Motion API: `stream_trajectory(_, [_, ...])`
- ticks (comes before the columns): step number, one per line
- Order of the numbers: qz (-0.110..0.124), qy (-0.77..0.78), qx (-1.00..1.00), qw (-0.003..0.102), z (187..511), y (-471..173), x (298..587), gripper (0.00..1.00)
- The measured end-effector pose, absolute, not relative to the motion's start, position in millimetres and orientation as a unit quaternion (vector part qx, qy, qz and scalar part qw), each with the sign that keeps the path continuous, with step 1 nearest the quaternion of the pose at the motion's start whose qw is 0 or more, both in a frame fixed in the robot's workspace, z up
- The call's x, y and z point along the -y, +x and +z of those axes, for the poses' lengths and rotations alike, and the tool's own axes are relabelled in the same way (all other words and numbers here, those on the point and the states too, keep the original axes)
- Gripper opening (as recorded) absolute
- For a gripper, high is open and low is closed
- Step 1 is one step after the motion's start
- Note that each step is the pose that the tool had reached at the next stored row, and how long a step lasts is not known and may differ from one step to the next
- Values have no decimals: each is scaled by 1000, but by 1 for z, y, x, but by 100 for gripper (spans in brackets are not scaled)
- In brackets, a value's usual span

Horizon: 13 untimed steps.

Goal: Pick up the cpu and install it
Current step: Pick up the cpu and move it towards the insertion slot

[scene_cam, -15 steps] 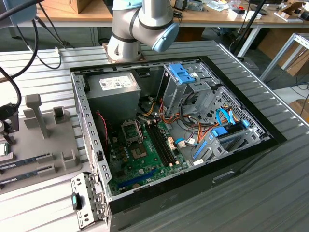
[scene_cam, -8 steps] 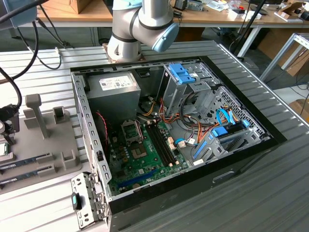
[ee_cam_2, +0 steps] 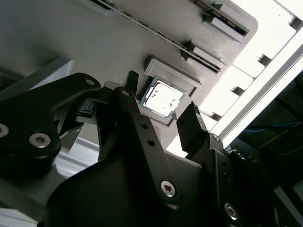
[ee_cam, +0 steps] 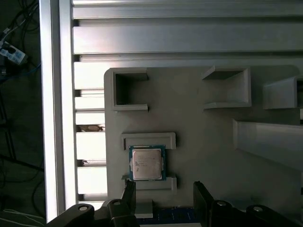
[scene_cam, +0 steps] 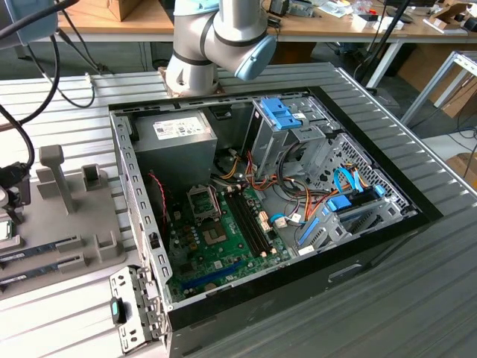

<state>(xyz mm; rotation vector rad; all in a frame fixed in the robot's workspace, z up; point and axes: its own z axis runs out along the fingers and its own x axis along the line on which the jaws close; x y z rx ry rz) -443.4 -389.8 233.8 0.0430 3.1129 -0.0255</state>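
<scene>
Silver-topped cpu [ee_cam: 147, 163], its faint print unreadable, sits in a recess of a grey tray [ee_cam: 208, 156]; the black hand [ee_cam: 164, 189] hangs released, fingers spread, just beside it.

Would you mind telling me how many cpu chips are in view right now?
1. The cpu lies flat in its bracketed seat on the grey holder tray, just ahead of the open gripper in both wrist views. Another could be hidden inside the computer case.

An open computer case [scene_cam: 358, 261] sits on a slatted table [scene_cam: 52, 97] beside a grey tray [scene_cam: 112, 216].
</scene>
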Motion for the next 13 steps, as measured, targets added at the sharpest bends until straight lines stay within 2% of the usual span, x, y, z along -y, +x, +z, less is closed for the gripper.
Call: stream_trajectory(13, [-8, 14, -1000, 14, 231, -443, 390, 60])
